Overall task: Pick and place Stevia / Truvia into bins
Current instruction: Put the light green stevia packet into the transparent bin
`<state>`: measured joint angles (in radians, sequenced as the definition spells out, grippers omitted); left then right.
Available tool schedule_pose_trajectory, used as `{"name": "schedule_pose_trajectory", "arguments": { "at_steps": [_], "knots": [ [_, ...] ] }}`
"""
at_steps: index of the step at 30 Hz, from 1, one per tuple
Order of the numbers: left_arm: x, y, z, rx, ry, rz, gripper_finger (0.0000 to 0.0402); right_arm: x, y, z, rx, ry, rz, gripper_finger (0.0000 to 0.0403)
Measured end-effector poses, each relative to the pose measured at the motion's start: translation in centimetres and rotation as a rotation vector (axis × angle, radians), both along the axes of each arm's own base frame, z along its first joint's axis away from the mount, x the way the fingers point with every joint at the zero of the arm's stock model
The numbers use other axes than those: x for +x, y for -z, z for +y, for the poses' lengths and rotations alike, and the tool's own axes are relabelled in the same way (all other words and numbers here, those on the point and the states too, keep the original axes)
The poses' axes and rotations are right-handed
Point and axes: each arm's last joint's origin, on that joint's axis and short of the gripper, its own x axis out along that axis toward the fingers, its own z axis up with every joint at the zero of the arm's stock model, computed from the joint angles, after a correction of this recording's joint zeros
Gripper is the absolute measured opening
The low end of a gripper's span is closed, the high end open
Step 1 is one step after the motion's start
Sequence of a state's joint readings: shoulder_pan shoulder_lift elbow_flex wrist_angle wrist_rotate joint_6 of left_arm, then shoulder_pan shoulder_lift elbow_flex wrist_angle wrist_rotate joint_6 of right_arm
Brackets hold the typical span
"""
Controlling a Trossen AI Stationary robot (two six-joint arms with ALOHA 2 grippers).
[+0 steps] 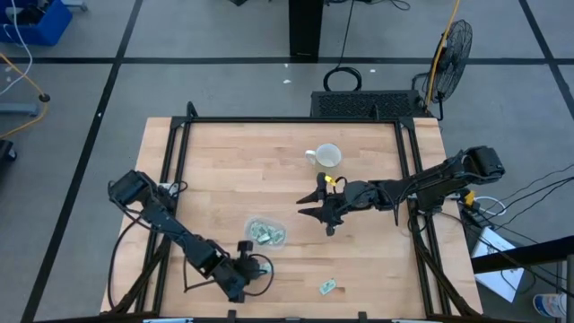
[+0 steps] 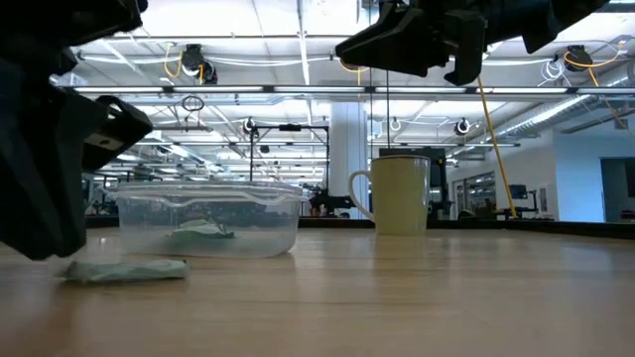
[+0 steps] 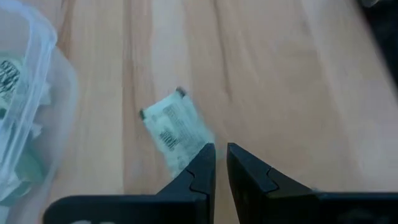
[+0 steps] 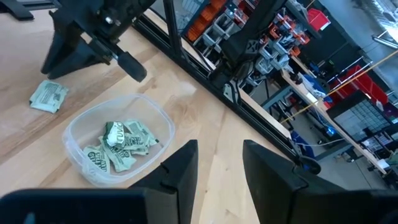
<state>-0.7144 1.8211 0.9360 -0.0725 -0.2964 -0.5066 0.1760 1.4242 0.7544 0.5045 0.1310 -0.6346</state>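
Several pale green and white Stevia packets [image 4: 118, 146] lie inside the clear plastic bin [image 1: 266, 233], which stands near the table's middle. One more packet [image 3: 177, 127] lies flat on the table just beside the bin [image 3: 25, 124], on its near-left side. My left gripper [image 3: 221, 155] is slightly open and hangs low over that packet's end. Another packet [image 1: 327, 286] lies alone near the table's near edge. My right gripper [image 4: 221, 155] is open and empty, held above the table to the right of the bin [image 4: 118, 124]. My left gripper has one fingertip [image 3: 205, 155] over the end of the loose packet [image 3: 186, 149], coming from above. I cannot tell whether it touches it. The packet lies flat on the table.
A white mug [image 1: 327, 155] stands toward the far side, behind my right gripper [image 1: 323, 211]. Bare wood lies between the bin and the lone packet. Black frame rails run along the table's left, right and far edges.
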Motion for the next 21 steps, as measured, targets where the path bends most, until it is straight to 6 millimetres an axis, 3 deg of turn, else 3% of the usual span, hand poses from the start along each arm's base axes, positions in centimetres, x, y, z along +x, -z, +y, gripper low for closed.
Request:
{"name": "schedule_pose_trajectory", "arguments": {
  "at_steps": [12,21],
  "knots": [
    [0.58,0.16,1.0,0.047,0.019,0.015,0.0046,-0.01,0.08,-0.01,0.017,0.005,0.009,0.0121],
    [0.29,0.17,0.58,0.026,0.044,0.027,0.0046,-0.01,0.08,-0.01,0.018,0.005,0.009,0.0121]
  ]
}}
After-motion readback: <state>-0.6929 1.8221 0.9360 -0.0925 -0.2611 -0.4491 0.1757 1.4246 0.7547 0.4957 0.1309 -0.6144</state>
